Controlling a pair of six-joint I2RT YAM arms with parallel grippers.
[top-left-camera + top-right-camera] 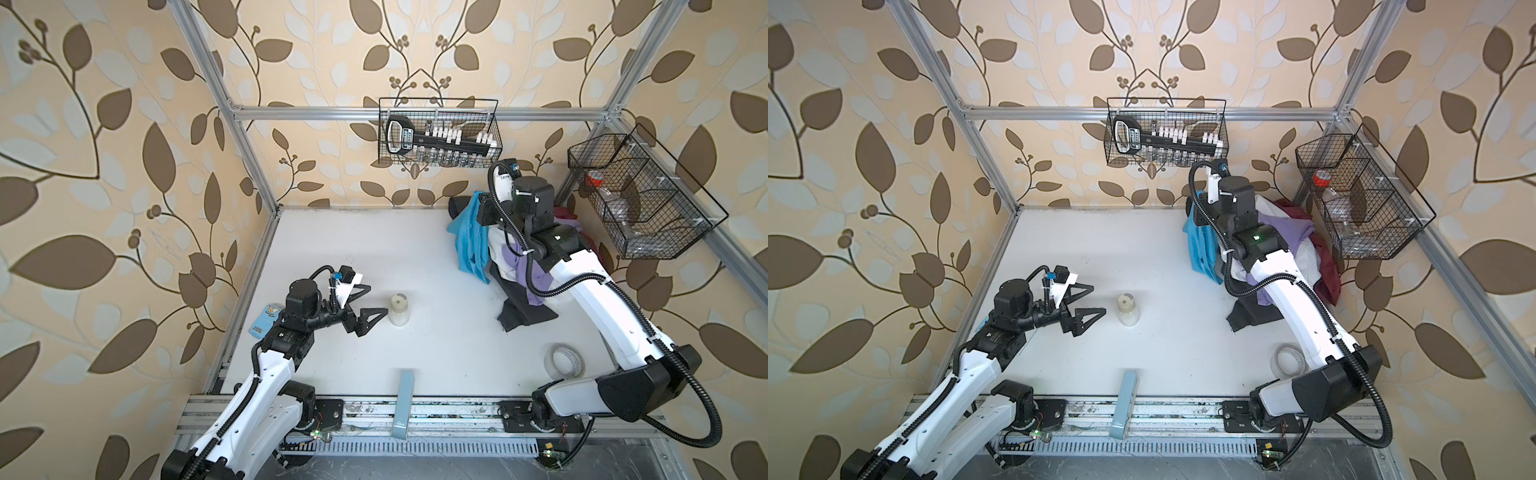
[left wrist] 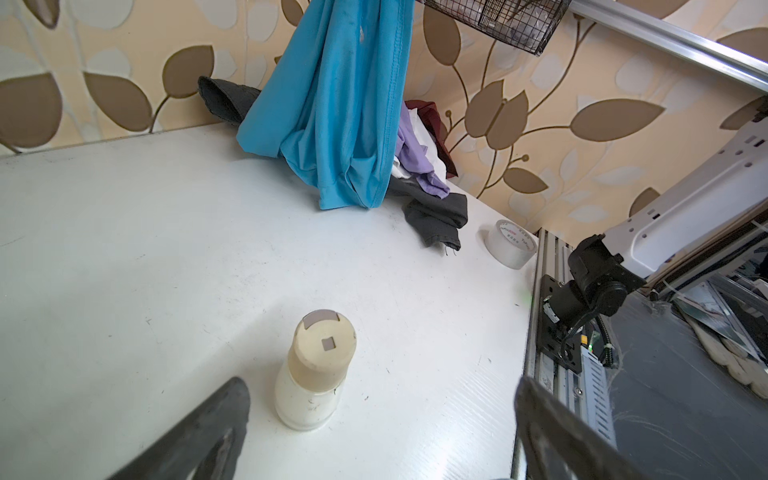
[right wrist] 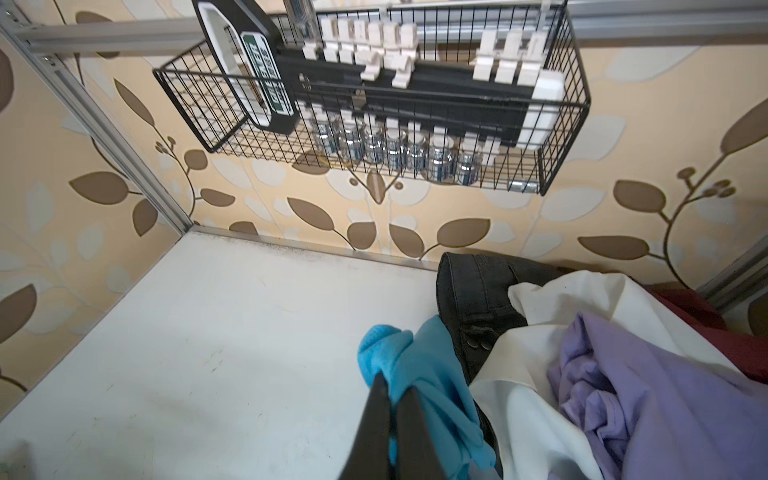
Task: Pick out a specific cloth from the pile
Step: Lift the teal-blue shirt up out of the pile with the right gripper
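The turquoise cloth (image 1: 469,243) (image 1: 1202,249) hangs in long folds at the left edge of the pile (image 1: 517,255) (image 1: 1296,228), a heap of white, lilac, dark red and black cloths in the table's far right corner. My right gripper (image 3: 392,384) is shut on the cloth's (image 3: 419,365) bunched top end, above the table. In the left wrist view the cloth's (image 2: 345,104) lower end reaches down to the table beside the pile (image 2: 419,166). My left gripper (image 1: 378,298) (image 1: 1098,298) (image 2: 380,390) stands open and empty, just left of the small white jar (image 1: 399,309) (image 2: 318,365).
A tape roll (image 1: 564,360) (image 2: 510,243) lies at the front right near the right arm's base. A blue-grey bar (image 1: 404,403) rests on the front edge. Wire baskets hang on the back rail (image 1: 440,133) and on the right side (image 1: 640,199). A black cloth end (image 2: 436,220) trails towards the tape.
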